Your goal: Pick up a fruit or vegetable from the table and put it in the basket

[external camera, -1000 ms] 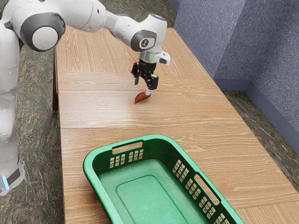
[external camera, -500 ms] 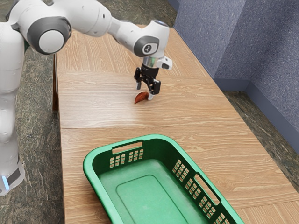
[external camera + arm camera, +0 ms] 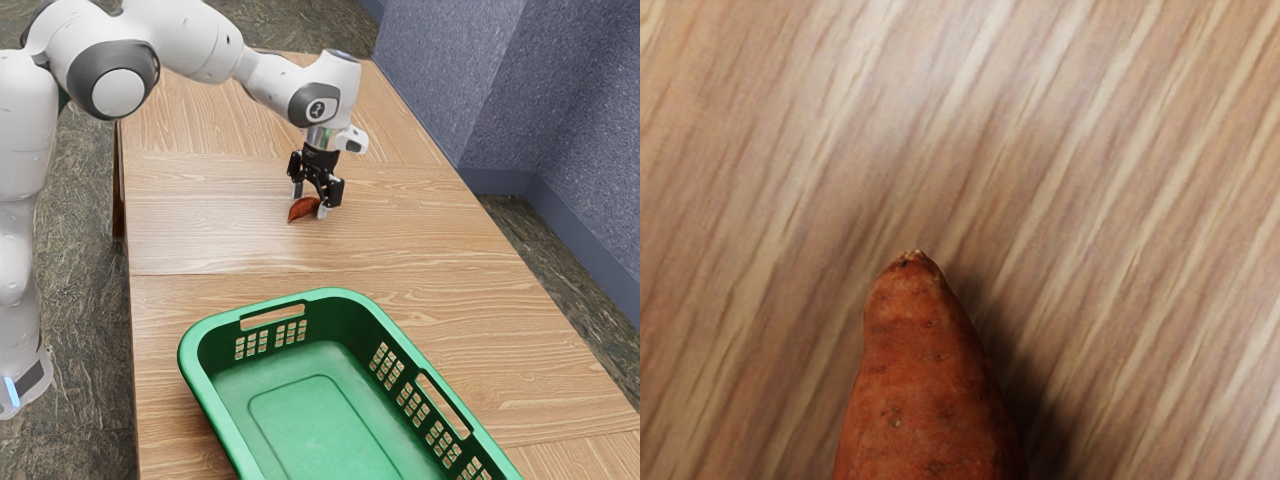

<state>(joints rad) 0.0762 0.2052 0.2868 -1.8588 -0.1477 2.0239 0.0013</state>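
While the sweet potato (image 3: 930, 390) is lying on the table (image 3: 220, 240) beneath our gripper (image 3: 310, 200), we are reading the two fingers as standing apart, astride the root, without clamping it. We are judging it stiff, fairly heavy for its size, dry-skinned and hardly fragile, but expecting its rounded taper to slip from a tip pinch, so we are favouring the thick middle; farther off, the green basket (image 3: 335, 294) is sitting well apart.
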